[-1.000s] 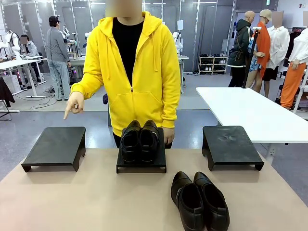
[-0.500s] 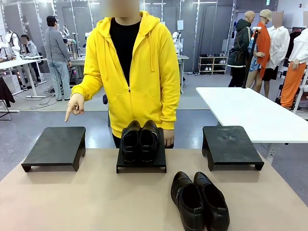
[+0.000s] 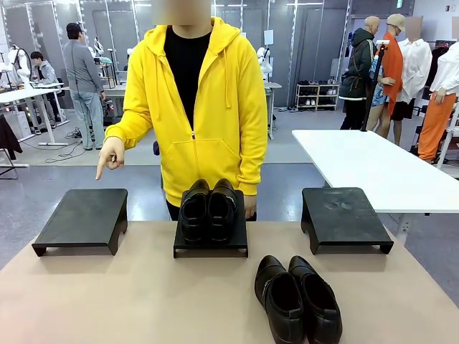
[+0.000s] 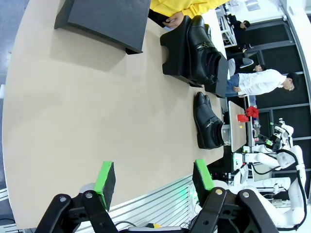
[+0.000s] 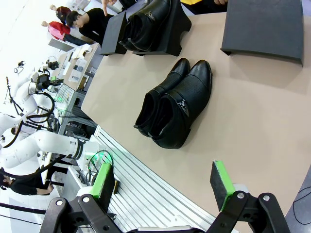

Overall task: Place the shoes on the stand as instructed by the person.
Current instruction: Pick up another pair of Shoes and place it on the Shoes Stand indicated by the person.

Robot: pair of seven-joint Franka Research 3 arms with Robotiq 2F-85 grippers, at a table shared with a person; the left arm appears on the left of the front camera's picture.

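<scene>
Hardly anything has moved over the last second: the person (image 3: 201,107) has leaned a touch toward our left, and the pointing hand (image 3: 110,153) hangs where it was, index finger aimed down at the bare left stand (image 3: 80,215). We read that as the instruction. The loose pair of shoes (image 3: 297,299), lying side by side on the table (image 3: 129,301) near our edge, seems meant for that stand. The other pair (image 3: 209,206) already sits on the middle stand (image 3: 210,248), and the right stand (image 3: 344,215) is bare too, so the finger is what settles the choice. Our left gripper (image 4: 153,169) hovers above the table with its jaws wide apart and nothing between them. Our right gripper (image 5: 164,171) is likewise spread and empty, with the loose pair ahead of it. Neither touches a shoe yet, probably because we are taking in the gesture first.
</scene>
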